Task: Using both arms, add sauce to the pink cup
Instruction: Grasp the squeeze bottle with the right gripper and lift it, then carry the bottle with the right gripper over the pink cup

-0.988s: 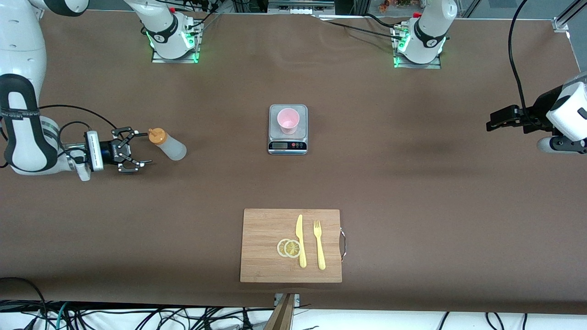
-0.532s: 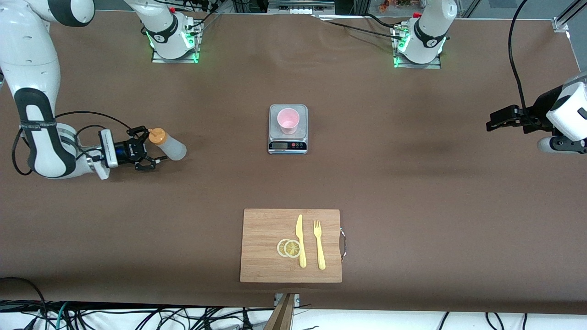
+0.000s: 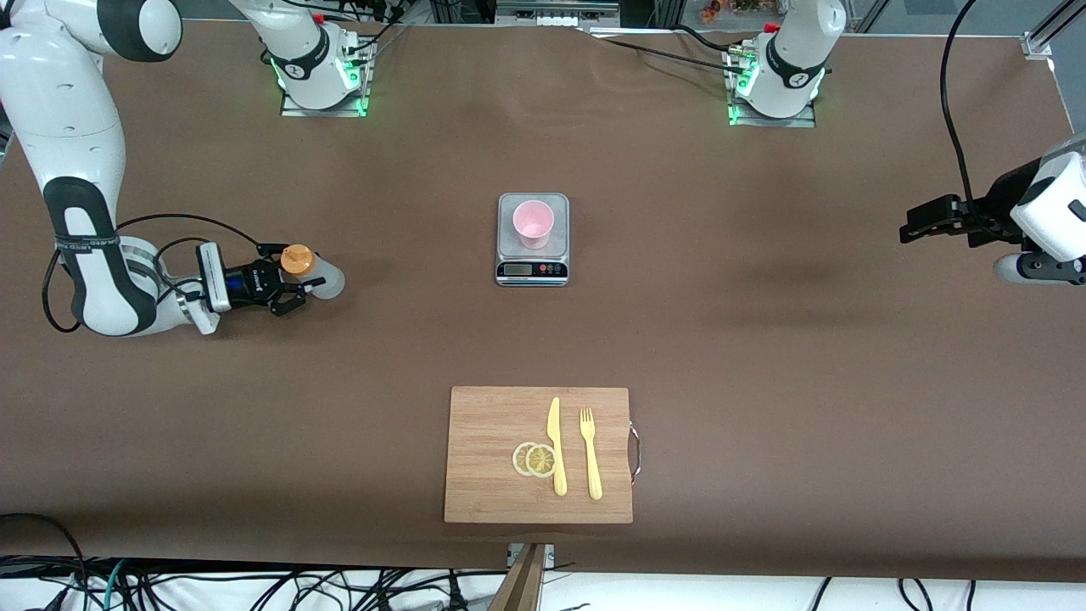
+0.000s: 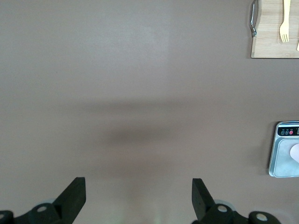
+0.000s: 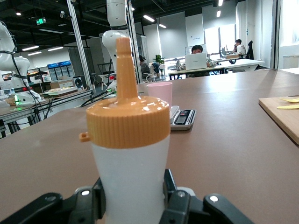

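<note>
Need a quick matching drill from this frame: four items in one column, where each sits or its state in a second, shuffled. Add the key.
Items:
1. pink cup
2. sauce bottle
3. lemon slices
4. left gripper

Places or states:
A. on the cutting board, beside the knife
B. open, over bare table
C. on the kitchen scale
D. between the right gripper's fingers

Pairs: 1-C, 2-D, 3-A, 4-B
</note>
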Controlling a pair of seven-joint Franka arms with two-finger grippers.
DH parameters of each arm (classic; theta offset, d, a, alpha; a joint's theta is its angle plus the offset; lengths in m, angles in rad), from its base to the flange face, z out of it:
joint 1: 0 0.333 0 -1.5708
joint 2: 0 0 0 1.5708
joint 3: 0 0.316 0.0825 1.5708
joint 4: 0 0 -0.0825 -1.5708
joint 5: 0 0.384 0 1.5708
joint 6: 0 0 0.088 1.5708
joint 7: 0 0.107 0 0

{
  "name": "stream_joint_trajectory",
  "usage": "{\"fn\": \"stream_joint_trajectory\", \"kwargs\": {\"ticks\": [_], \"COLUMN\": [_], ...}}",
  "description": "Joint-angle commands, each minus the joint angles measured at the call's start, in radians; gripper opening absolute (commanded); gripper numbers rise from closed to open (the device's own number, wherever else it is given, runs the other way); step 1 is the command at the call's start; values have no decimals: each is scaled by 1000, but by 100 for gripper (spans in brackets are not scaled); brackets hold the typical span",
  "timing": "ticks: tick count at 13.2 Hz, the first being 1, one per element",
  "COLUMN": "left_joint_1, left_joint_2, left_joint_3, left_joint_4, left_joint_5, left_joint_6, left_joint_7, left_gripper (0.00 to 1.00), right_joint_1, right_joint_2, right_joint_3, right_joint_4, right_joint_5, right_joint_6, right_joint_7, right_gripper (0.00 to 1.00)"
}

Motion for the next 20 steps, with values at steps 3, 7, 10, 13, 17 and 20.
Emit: {"fn": "stream_joint_trajectory", "kwargs": {"ticks": [3,7,10,13,17,20], "left_joint_1": [4,4,4,4,4,4], "left_joint_2": [10,11,11,10,11,11], "left_joint_3": [-4,-4,-4,-4,-4,-4], "left_joint_4": [23,23,23,23,23,23], "left_joint_5": [15,15,14,14,14,14], "left_joint_6": [-16,-16,-16,-16,-16,-16], "left_joint_7": [17,17,17,18,20,20], "left_gripper": [100,100,100,100,100,100], "right_joint_1": [12,115,235,369,508,619], "right_joint_2": [-35,-189,-286,-355,-412,-424], "right_joint_3": [64,95,95,95,96,96], "right_joint_4": [46,83,83,79,73,73], "right_joint_5": [21,2,-122,-286,-541,-674], "right_joint_6": [-38,85,242,343,417,457], "right_joint_7": [183,464,547,659,912,1076], "right_gripper": [26,26,26,25,24,24]}}
